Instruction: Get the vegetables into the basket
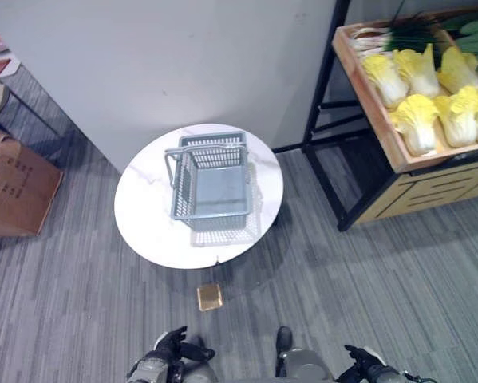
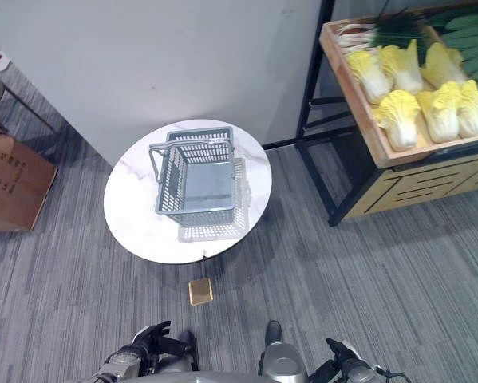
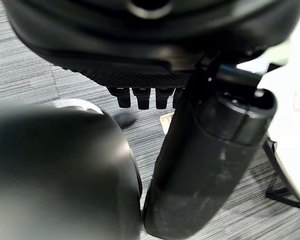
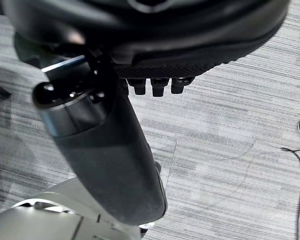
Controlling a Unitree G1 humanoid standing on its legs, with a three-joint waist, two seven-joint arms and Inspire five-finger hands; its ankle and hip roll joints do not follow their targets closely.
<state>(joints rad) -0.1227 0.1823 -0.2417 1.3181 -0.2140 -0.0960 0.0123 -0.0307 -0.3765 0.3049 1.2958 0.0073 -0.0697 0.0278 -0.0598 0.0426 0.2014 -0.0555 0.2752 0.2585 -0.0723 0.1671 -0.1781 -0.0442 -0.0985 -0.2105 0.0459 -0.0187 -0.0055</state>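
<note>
on the round table (image 1: 143, 215) an empty basket (image 1: 211, 185) awaits loading; cabbages (image 1: 418, 120) remain shelved, well apart; left hand (image 1: 168, 347) and right hand (image 1: 365, 363) hang low, relaxed, grasping nothing.

Bright even overhead light; soft shadow under basket (image 1: 210, 182); wrist views' near parts blurred.

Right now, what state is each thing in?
basket: upright on the round table, empty, handles up.
cabbages: on the wooden rack's shelf, none moved yet.
cardboard box: on the floor, far left.
left hand: low, relaxed open, holding nothing.
right hand: low, relaxed open, holding nothing.
</note>
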